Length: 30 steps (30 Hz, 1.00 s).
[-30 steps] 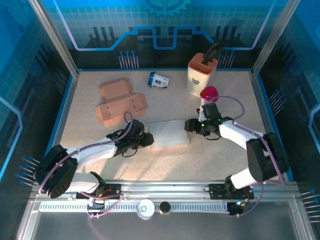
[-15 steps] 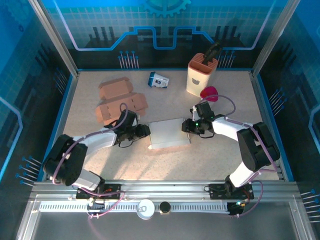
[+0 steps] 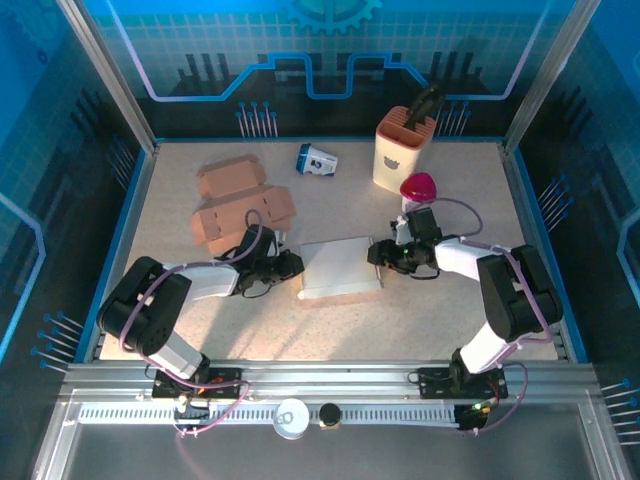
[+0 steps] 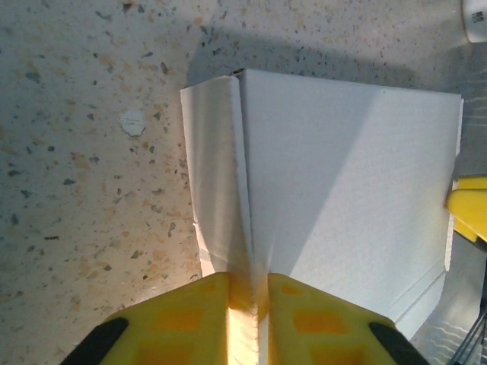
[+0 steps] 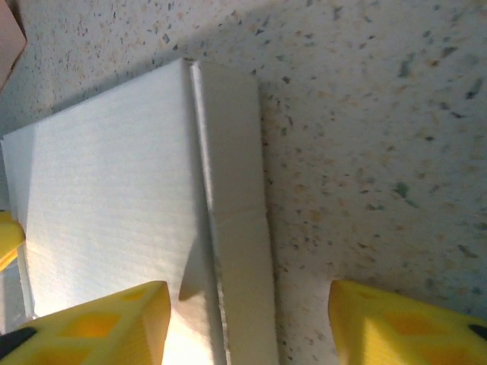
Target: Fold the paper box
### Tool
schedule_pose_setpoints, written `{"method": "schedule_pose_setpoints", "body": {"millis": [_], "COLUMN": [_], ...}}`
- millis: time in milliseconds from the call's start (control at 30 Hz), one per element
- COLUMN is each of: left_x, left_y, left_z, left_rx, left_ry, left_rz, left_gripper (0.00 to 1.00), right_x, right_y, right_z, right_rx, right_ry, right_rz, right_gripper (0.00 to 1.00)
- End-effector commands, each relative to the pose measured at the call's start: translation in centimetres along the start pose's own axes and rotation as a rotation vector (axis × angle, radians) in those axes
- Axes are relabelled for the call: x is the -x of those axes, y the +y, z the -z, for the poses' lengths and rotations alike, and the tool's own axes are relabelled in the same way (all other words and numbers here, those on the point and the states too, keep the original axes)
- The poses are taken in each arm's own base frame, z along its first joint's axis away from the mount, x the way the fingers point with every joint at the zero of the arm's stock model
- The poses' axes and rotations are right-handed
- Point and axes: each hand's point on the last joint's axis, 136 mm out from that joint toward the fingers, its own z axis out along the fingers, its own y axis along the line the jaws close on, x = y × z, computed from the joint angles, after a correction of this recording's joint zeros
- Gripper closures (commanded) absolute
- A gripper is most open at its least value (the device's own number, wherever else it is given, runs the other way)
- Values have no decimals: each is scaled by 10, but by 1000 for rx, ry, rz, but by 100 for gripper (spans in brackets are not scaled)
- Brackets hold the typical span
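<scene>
The paper box (image 3: 340, 268) is a flat white carton lying mid-table. My left gripper (image 3: 292, 265) is at its left edge. In the left wrist view that gripper (image 4: 249, 293) is shut on the box's raised left fold (image 4: 221, 190), with the white panel (image 4: 342, 167) stretching away beyond it. My right gripper (image 3: 378, 252) is at the box's right edge. In the right wrist view it (image 5: 247, 319) is open, straddling the narrow side flap (image 5: 236, 228). One finger is over the white panel (image 5: 106, 198) and the other over bare table.
Brown cardboard boxes (image 3: 240, 205) lie at the back left. A small blue-and-white carton (image 3: 317, 159) sits behind the paper box. A beige holder (image 3: 404, 148) and a red object (image 3: 418, 186) stand at the back right. Frame walls enclose the table.
My left gripper has closed onto the box's left fold. My right gripper closed at the right edge a few seconds ago and has opened again. The box turned slightly.
</scene>
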Motion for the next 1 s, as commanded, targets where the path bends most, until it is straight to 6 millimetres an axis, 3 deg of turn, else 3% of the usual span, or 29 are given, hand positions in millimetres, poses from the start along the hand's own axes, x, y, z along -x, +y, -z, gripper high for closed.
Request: {"method": "schedule_pose_setpoints", "body": {"millis": [0,133,300,433,500,633,733,833,967], "left_x": [-17,-17,-19,-18,-15,-4,2,-1,-39], "left_y": [26,38,48,48,44,29,4,-42,-89], "left_z": [-5,-2,-8,-8,-6,12,42,72,86], "left_rx": [54,25,-7,-9,-21,-18,60,111,79], "left_ry": [33,17,37,26,16,-36,-126,-236,-186], "left_rz": [30,91,134,138,132,66,-154,-518,-980], "left_gripper": [89,95,98,99,97,81,66,57,52], "right_x": [3,2,-4,-6,-3,2,5,7,5], "right_y": [10,16,32,53,61,73,73,72,74], "right_z": [7,4,-1,-3,-1,13,28,46,62], "right_rx": [92,161,270,368,418,505,503,476,446], "right_ry": [-5,17,43,46,18,-17,-15,-21,20], "right_rz": [26,35,30,8,-21,-88,-154,-188,-264], "right_gripper": [33,24,22,35,46,59,63,64,64]}}
